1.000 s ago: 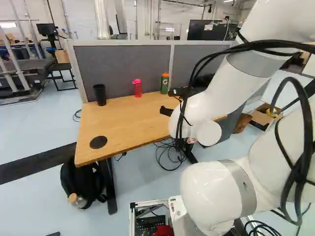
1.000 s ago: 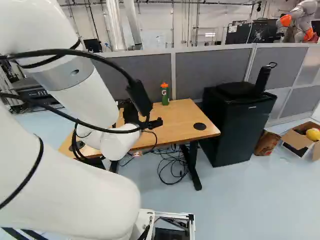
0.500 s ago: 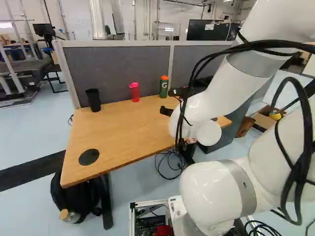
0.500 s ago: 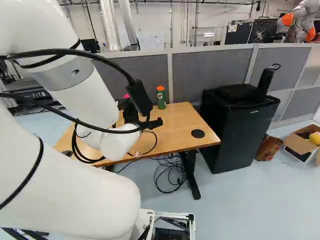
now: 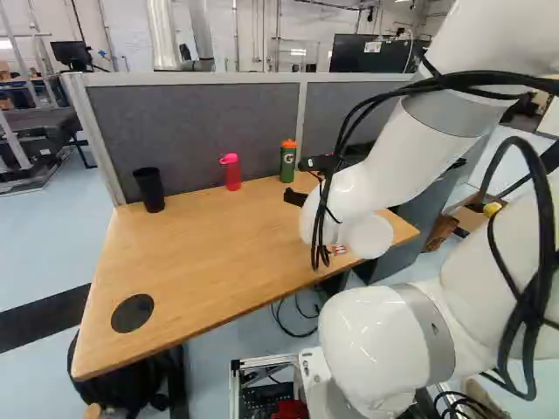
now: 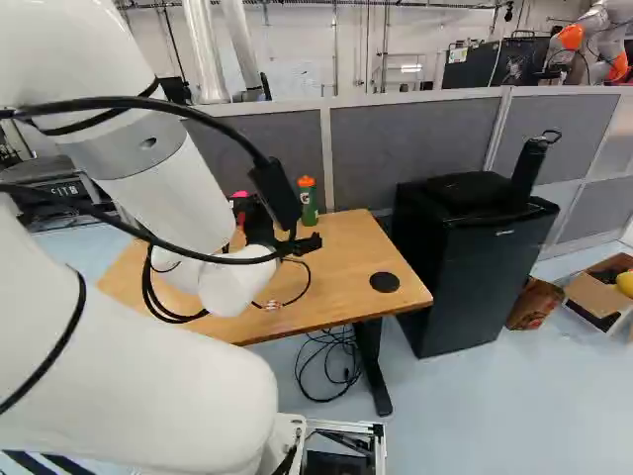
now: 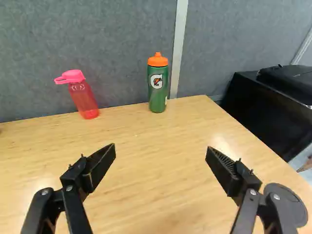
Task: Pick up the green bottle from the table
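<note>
Gripper (image 7: 161,152) wide apart, green bottle (image 7: 158,87) straight ahead across the table

My arm (image 5: 406,148) reaches out over the near side of the table (image 5: 210,253), and in the wrist view the two fingers stand well apart with nothing held between them. A dark round disc (image 7: 287,201) on the tabletop shows just beside one finger.

Beyond the fingertips lies a stretch of bare wood, and past it, at the table's far edge, stands the green bottle with its orange cap on. It is upright, its long axis vertical, and it sits almost on the midline between the fingers, still out of reach. The fingers are spread side to side, so they look set to straddle it and close across its body. The coming move, I judge, is mainly forward, with little sideways correction; height should be settled so the pads meet the green body below the cap.

The pink bottle (image 7: 84,100) stands left of the green one, apart from it, yet a leftward drift could bring a finger against it. Close behind the green bottle rises the grey divider (image 7: 112,48), so overshooting might push the bottle or fingertips into it.
</note>
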You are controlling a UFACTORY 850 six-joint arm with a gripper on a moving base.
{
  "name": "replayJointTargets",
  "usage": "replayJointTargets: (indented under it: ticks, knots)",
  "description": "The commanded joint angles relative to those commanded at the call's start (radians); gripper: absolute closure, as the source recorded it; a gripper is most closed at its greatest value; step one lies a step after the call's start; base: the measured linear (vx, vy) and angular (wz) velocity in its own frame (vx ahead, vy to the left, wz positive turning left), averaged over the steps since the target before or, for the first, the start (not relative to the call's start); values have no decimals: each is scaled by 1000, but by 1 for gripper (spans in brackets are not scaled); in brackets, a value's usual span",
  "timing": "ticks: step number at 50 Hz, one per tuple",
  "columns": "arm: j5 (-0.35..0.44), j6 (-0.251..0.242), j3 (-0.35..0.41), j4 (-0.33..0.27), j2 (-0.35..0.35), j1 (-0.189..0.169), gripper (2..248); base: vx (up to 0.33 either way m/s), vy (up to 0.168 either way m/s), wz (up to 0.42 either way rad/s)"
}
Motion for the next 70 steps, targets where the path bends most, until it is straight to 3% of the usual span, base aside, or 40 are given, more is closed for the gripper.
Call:
replayJointTargets:
  ticks: [23, 24, 28, 70]
  knots:
    - [0, 0, 0, 0, 0, 0, 3, 155, -45, -16]
    - [0, 0, -28, 0, -34, 0, 3, 122, -3, -6]
    - [0, 0, -51, 0, -59, 0, 3, 65, 0, 0]
    - [0, 0, -279, 0, -299, 1, 3, 2, 0, 1]
